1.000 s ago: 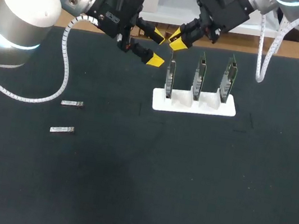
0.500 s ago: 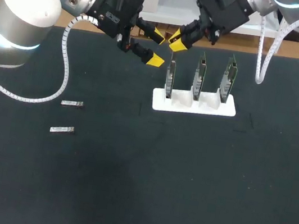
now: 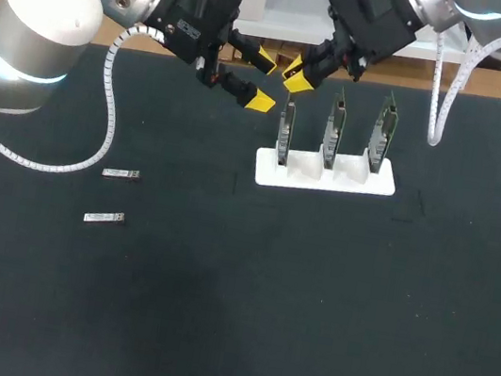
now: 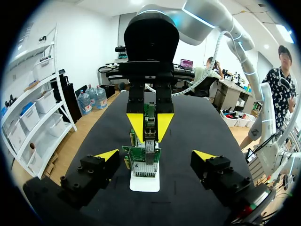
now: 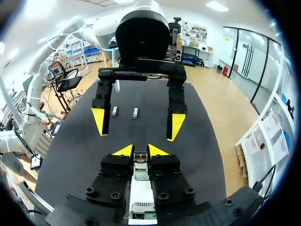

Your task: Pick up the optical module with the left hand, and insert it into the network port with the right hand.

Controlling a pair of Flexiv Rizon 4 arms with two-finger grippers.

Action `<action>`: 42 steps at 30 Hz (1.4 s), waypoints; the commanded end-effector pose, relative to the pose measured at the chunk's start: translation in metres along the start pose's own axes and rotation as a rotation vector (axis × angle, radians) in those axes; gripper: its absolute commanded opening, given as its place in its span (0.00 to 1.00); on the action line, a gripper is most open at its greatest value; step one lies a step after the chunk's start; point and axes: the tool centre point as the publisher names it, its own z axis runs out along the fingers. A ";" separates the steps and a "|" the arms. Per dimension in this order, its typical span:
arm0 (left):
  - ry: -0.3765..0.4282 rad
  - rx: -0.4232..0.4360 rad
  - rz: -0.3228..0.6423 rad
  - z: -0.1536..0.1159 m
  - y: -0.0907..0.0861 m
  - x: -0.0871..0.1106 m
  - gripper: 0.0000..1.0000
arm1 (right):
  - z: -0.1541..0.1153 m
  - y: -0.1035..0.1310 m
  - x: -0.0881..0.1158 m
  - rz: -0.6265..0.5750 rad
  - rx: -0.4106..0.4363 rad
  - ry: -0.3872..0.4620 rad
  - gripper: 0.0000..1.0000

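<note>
Head view: down at the end board (image 3: pixel 285 132), module (image 5: pixel 140 160) pinched in right end effector (image 3: pixel 294 69), left end effector (image 3: pixel 264 80) open, empty; plugged in.

From where I stood, the broad table (image 3: pixel 208 334) wore a flat black covering with no pattern on it. The long plastic holder (image 3: pixel 270 170) was plain glossy white, and the three upright circuit boards (image 3: pixel 335 125) in it were green with silver-grey metal parts. The two small oblong metal modules (image 3: pixel 121 173) showed pale silver against the black. The left gripper (image 3: pixel 263 81) was black with bright yellow tips, and the right gripper (image 3: pixel 295 73) was the same black and yellow. The rounded left arm (image 3: pixel 40 12) was glossy whitish grey with a pale blue glowing band, and its ribbed cable (image 3: pixel 109 118) was white.
</note>
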 end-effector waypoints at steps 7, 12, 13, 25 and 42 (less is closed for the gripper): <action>0.004 0.004 0.000 0.000 0.002 -0.001 1.00 | 0.001 0.003 0.002 0.002 0.005 0.004 0.07; 0.004 0.004 0.000 0.000 0.002 -0.001 1.00 | -0.001 0.004 0.001 0.010 0.008 -0.004 1.00; 0.004 0.004 0.000 0.000 0.002 -0.001 1.00 | -0.002 0.005 0.001 0.011 0.008 -0.005 1.00; 0.004 0.004 0.000 0.000 0.002 -0.001 1.00 | -0.022 0.004 0.003 0.081 0.041 -0.065 1.00; 0.004 0.004 0.000 0.000 0.002 -0.001 1.00 | -0.034 0.010 0.018 0.122 0.058 -0.084 0.00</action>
